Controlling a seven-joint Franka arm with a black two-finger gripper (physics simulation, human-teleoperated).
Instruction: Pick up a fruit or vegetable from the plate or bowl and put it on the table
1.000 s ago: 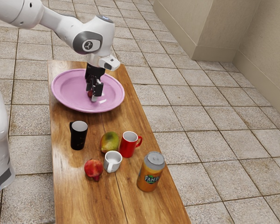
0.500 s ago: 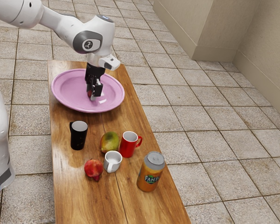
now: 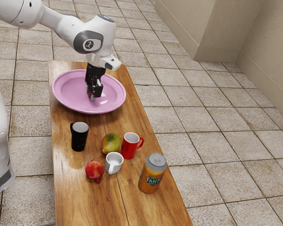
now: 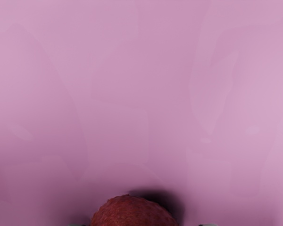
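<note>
Gripping the red fruit (image 4: pixel 134 214): it lies low between the tips of my tool (image 3: pixel 95 92), over the plate; I'd centre on its widest part, squeeze gently, then lift straight up, since a rounded thing could roll or slip.
Tool: down at the plate; whether it is spread or pinching the fruit, I cannot tell.
Plate: pink and shallow (image 3: pixel 66 94), by the table's far edge in the exterior view; I should clear its raised rim before travelling.
Table: glossy wood planks (image 3: pixel 80 207); black mug (image 3: pixel 79 136), mango (image 3: pixel 112 143), red mug (image 3: pixel 129 146), white cup (image 3: pixel 114 162), pomegranate (image 3: pixel 94 170) and Fanta can (image 3: pixel 152 174) stand on it. I'd set down between plate and black mug.
Room: square stone floor tiles (image 3: pixel 30 202), beige wall (image 3: pixel 221 30) at the exterior view's right.
</note>
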